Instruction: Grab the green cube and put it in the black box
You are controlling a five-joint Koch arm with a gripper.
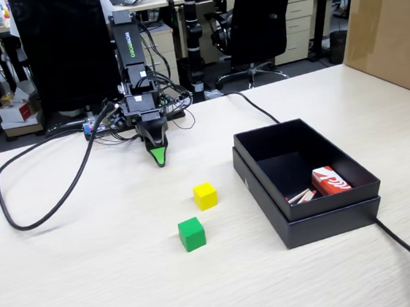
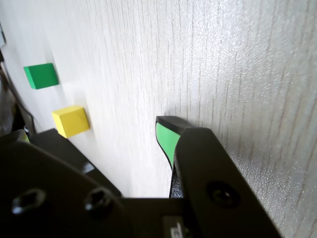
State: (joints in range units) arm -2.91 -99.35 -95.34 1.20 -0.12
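Your end effector (image 1: 160,158) points down at the pale wood worktop (image 1: 93,275), its green tips just above the surface. Only one tip shows in the fixed view, but the wrist view (image 2: 166,133) shows both, spread wide apart. It holds nothing. The green cube (image 1: 191,234) sits on the worktop, well apart from the tips. The yellow cube (image 1: 205,195) sits near it, closer to the arm. The black box (image 1: 263,144) stands to the right in the fixed view, with a small red-and-white packet (image 1: 330,180) inside.
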